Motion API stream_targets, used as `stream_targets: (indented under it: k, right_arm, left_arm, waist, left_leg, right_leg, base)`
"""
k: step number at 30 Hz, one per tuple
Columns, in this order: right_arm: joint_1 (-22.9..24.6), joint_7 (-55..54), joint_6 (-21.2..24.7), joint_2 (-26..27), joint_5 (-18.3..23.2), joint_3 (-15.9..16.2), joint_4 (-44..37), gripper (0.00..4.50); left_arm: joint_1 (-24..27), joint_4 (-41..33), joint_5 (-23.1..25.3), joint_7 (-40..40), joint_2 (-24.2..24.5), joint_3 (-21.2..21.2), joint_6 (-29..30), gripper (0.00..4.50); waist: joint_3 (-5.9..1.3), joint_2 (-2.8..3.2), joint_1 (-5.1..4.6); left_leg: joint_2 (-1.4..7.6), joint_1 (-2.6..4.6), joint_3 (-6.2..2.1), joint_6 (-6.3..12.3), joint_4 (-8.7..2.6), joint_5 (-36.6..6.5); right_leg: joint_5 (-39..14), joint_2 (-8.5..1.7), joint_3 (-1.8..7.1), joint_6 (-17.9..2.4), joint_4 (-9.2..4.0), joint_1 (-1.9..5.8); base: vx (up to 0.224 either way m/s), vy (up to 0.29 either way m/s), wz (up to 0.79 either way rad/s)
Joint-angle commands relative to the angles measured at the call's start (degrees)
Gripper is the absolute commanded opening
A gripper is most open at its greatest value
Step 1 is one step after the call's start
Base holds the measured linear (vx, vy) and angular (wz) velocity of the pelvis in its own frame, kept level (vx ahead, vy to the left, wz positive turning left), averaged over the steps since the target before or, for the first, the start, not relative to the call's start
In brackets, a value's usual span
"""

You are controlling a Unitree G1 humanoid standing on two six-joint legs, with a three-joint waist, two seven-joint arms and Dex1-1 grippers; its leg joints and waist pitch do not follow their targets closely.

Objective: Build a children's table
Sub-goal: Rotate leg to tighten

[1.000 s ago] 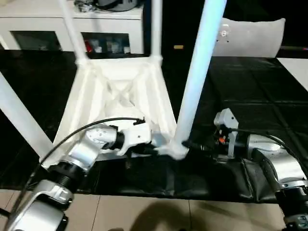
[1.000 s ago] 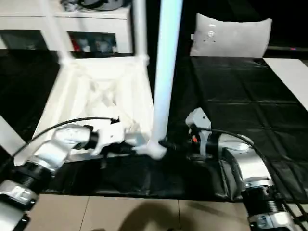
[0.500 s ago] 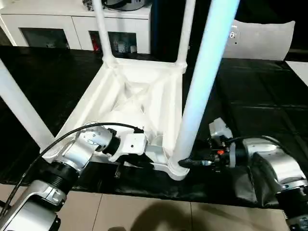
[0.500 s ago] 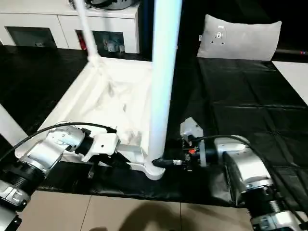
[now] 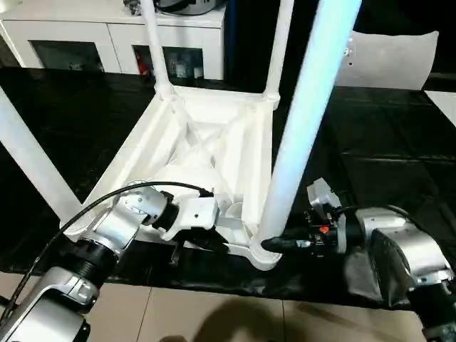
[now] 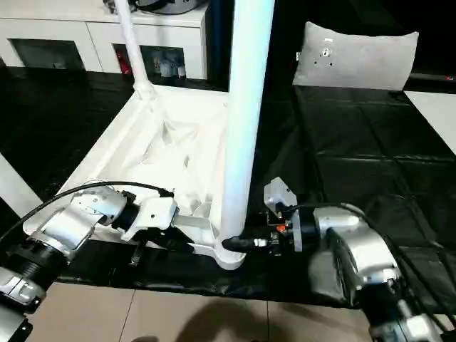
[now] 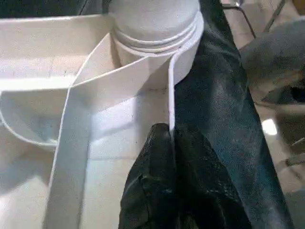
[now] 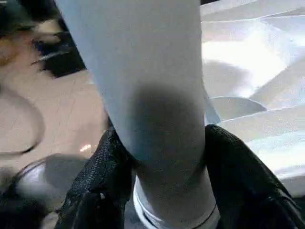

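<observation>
Children's table (image 5: 206,142) lies upside-down on black mat (image 5: 385,135), legs up; right gripper (image 8: 159,157) clasps nearest leg (image 5: 306,121) at its socket; left gripper (image 7: 169,138) pinches tabletop rim; next, prob. seat leg fully.

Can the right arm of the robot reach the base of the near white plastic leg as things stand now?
Probably yes. The right tool already has its black fingers on either side of the long round white plastic leg just above the round corner socket, with nothing in between.
</observation>
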Motion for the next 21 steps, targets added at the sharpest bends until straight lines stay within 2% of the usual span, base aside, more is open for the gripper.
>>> stream_targets:
  k: [1, 2, 3, 4, 5, 6, 7, 8, 9, 10, 11, 12, 13, 14, 15, 16, 17, 18, 19, 20, 21]
  right_arm:
    - [-2.1, -13.0, 1.4, 3.8, -3.5, -1.2, 3.0, 1.97]
    - [-2.1, -13.0, 1.4, 3.8, -3.5, -1.2, 3.0, 1.97]
    - [-3.5, -20.1, 2.7, 6.4, -5.6, -2.2, 4.9, 1.96]
    - [-3.5, -20.1, 2.7, 6.4, -5.6, -2.2, 4.9, 1.96]
    - [-4.8, -26.2, 4.8, 8.8, -6.9, -3.3, 6.6, 1.96]
    - [-6.3, -33.0, 5.8, 11.4, -8.8, -4.0, 8.6, 1.96]
    - [-7.2, -37.0, 6.3, 13.1, -10.0, -4.3, 9.8, 1.96]
    - [-7.8, -40.0, 5.9, 14.3, -11.1, -4.4, 10.6, 1.96]
    - [-8.3, -42.2, 5.1, 15.4, -11.6, -4.6, 11.6, 1.96]
    - [-8.7, -43.6, 4.4, 16.1, -11.8, -4.7, 12.2, 1.96]
    - [-8.9, -44.9, 3.7, 16.7, -12.0, -5.0, 12.7, 1.96]
    - [-9.2, -45.3, 2.6, 17.5, -11.3, -5.5, 13.3, 2.28]
    - [-9.3, -45.3, 1.7, 17.8, -10.8, -5.8, 13.5, 2.61]
    - [-9.3, -45.3, 1.7, 17.8, -10.8, -5.8, 13.5, 2.61]
    - [-9.1, -44.5, 0.9, 17.7, -10.3, -6.0, 13.3, 2.64]
    - [-9.1, -44.5, 0.9, 17.7, -10.3, -6.0, 13.3, 2.64]
    - [-8.9, -43.6, 0.5, 17.6, -10.0, -6.3, 13.0, 2.93]
    - [-8.9, -43.6, 0.5, 17.6, -10.0, -6.3, 13.0, 3.02]
    - [-8.2, -42.3, -0.4, 17.3, -9.7, -6.5, 12.0, 3.06]
    - [-7.4, -40.4, -0.9, 16.5, -9.4, -6.5, 10.8, 3.06]
    - [-6.8, -39.0, -1.2, 15.8, -9.2, -6.3, 10.2, 3.23]
  left_arm:
    - [0.8, -2.3, -0.9, 2.2, -4.2, -2.0, 2.2, 0.00]
    - [0.8, -2.3, -0.9, 2.2, -4.2, -2.0, 2.2, 0.00]
    - [0.8, -2.8, -0.8, 4.9, -5.6, -1.4, 4.4, 0.00]
    - [0.8, -2.8, -0.8, 4.9, -5.6, -1.4, 4.4, 0.00]
    - [0.7, -3.0, -0.7, 7.6, -7.2, -0.8, 6.0, 0.00]
    - [0.4, -2.5, -0.3, 11.4, -9.7, -0.2, 7.6, 0.00]
    - [0.1, -2.1, -0.1, 14.0, -11.4, 0.2, 8.5, 0.00]
    - [-0.2, -1.7, 0.4, 16.3, -12.7, 0.3, 9.1, 0.00]
    - [-0.6, -1.1, 1.2, 18.6, -13.8, 0.4, 9.4, 0.00]
    - [-0.9, -0.8, 1.8, 20.1, -14.6, 0.4, 9.6, 0.00]
    - [-1.1, -0.7, 2.4, 21.4, -15.2, 0.3, 9.9, 0.00]
    - [-1.6, -0.3, 2.7, 22.7, -16.2, 0.5, 9.9, 0.00]
    - [-1.9, -0.1, 2.7, 23.2, -16.7, 0.6, 9.9, 0.00]
    - [-1.9, -0.1, 2.7, 23.2, -16.7, 0.6, 9.9, 0.00]
    - [-2.1, 0.0, 2.8, 23.0, -16.7, 0.6, 9.6, 0.00]
    - [-2.1, 0.0, 2.8, 23.0, -16.7, 0.6, 9.6, 0.00]
    - [-2.2, 0.1, 3.2, 22.9, -16.5, 0.5, 9.4, 0.00]
    - [-2.2, 0.1, 3.2, 22.9, -16.5, 0.5, 9.4, 0.00]
    - [-2.0, -0.1, 3.7, 22.8, -15.8, 0.5, 9.5, 0.00]
    - [-1.6, -0.4, 4.0, 22.3, -14.8, 0.6, 9.4, 0.00]
    - [-1.3, -0.5, 4.1, 22.0, -14.2, 0.5, 9.2, 0.00]
  waist:
    - [-2.94, -0.63, -0.35]
    - [-2.71, -0.78, -0.96]
    - [-2.46, -0.83, -1.80]
    - [-2.47, -0.83, -2.10]
    - [-2.47, -0.85, -2.43]
    - [-2.44, -0.63, -3.46]
    - [-2.42, -0.67, -4.53]
    - [-2.39, -0.55, -4.95]
    - [-2.73, 0.20, -5.67]
    - [-2.81, 0.40, -5.95]
    - [-2.72, 0.48, -6.22]
    - [-2.55, 0.04, -6.41]
    - [-2.48, 0.21, -6.54]
    - [-2.46, 0.22, -6.58]
    - [-2.56, 0.40, -6.56]
    - [-2.81, 0.26, -6.07]
    - [-2.96, 0.16, -5.52]
    - [-2.71, -0.21, -5.47]
    - [-2.84, 0.05, -5.34]
    - [-2.78, -0.02, -5.22]
    - [-3.18, -0.05, -4.82]
  left_leg:
    - [0.12, -1.39, 1.06, 1.81, -4.38, -8.9]
    - [-0.20, -1.34, 1.03, 1.15, -4.35, -10.6]
    - [-0.39, -1.50, 0.90, 0.77, -4.33, -12.1]
    - [-0.61, -1.51, 0.76, 0.66, -4.23, -12.8]
    - [-0.73, -1.47, 0.65, 0.67, -4.13, -13.5]
    - [-0.87, -1.44, 0.56, 0.35, -3.98, -14.2]
    - [-1.07, -1.59, 0.37, 0.15, -3.70, -15.2]
    - [-1.16, -1.70, 0.23, 0.38, -3.64, -16.0]
    - [-0.82, -1.34, -0.15, 1.34, -3.75, -17.5]
    - [-0.53, -1.34, -0.35, 1.63, -3.92, -17.7]
    - [-0.29, -1.38, -0.50, 1.96, -4.11, -18.5]
    - [-0.01, -0.86, -0.50, 2.53, -4.24, -20.3]
    - [-0.09, -0.57, -0.54, 2.86, -4.17, -21.5]
    - [-0.12, -0.59, -0.52, 2.99, -4.18, -21.8]
    - [0.03, -0.59, -0.64, 2.98, -4.33, -21.4]
    - [0.11, -0.37, -0.34, 3.30, -4.19, -19.8]
    - [0.08, 0.08, 0.02, 3.35, -4.06, -18.8]
    - [0.15, -1.42, -0.14, 3.83, -4.70, -16.0]
    - [0.13, -1.69, -0.16, 3.88, -4.68, -15.3]
    - [0.17, -1.47, -0.02, 3.91, -4.63, -15.5]
    - [0.20, -1.20, 0.24, 4.28, -4.38, -13.0]
  right_leg:
    - [-25.5, -2.61, 2.11, -6.6, -4.27, 4.03]
    - [-30.2, -2.50, 1.86, -4.4, -4.94, 3.86]
    - [-34.0, -2.40, 1.54, -2.5, -5.40, 3.79]
    - [-35.8, -2.41, 1.21, -1.5, -5.75, 3.79]
    - [-37.5, -2.41, 0.94, -0.5, -6.10, 3.77]
    - [-38.7, -2.30, 0.47, 0.2, -6.49, 3.55]
    - [-39.7, -2.19, -0.37, 1.2, -7.01, 3.54]
    - [-40.4, -2.12, -0.86, 1.8, -7.40, 3.67]
    - [-38.2, -2.47, -1.54, 1.7, -7.96, 3.96]
    - [-36.3, -2.62, -1.50, 0.9, -7.96, 4.04]
    - [-34.5, -2.47, -1.57, 0.0, -7.87, 4.04]
    - [-33.1, -2.52, -1.94, -1.0, -8.27, 3.89]
    - [-32.9, -2.63, -2.18, -1.6, -8.29, 3.87]
    - [-33.0, -2.71, -2.23, -1.7, -8.30, 3.89]
    - [-32.3, -2.90, -2.01, -2.2, -8.14, 4.07]
    - [-30.1, -3.12, -1.43, -3.6, -8.00, 3.85]
    - [-28.4, -3.19, -1.01, -4.8, -7.77, 3.43]
    - [-25.1, -2.81, -0.56, -6.2, -6.30, 4.32]
    - [-24.5, -2.85, -0.46, -6.2, -6.09, 4.52]
    - [-24.6, -2.91, -0.36, -6.2, -6.13, 4.23]
    - [-21.6, -3.10, 0.06, -7.5, -5.62, 4.18]
  base:
    - [0.000, 0.000, 0.00]
    - [0.000, 0.000, 0.00]
    - [-0.052, -0.004, -0.08]
    - [-0.053, 0.004, -0.10]
    - [-0.053, 0.004, -0.10]
    - [-0.052, 0.011, -0.12]
    - [-0.050, 0.021, -0.15]
    - [-0.050, 0.021, -0.15]
    - [0.000, 0.000, 0.00]
    - [0.000, 0.000, 0.00]
    - [0.000, 0.000, 0.00]
    - [0.000, 0.000, 0.00]
    - [0.000, 0.000, 0.00]
    - [0.000, 0.000, 0.00]
    - [0.000, 0.000, 0.00]
    - [0.000, 0.000, 0.00]
    - [0.000, 0.000, 0.00]
    - [0.000, 0.000, 0.00]
    - [0.000, 0.000, 0.00]
    - [0.000, 0.000, 0.00]
    - [0.000, 0.000, 0.00]
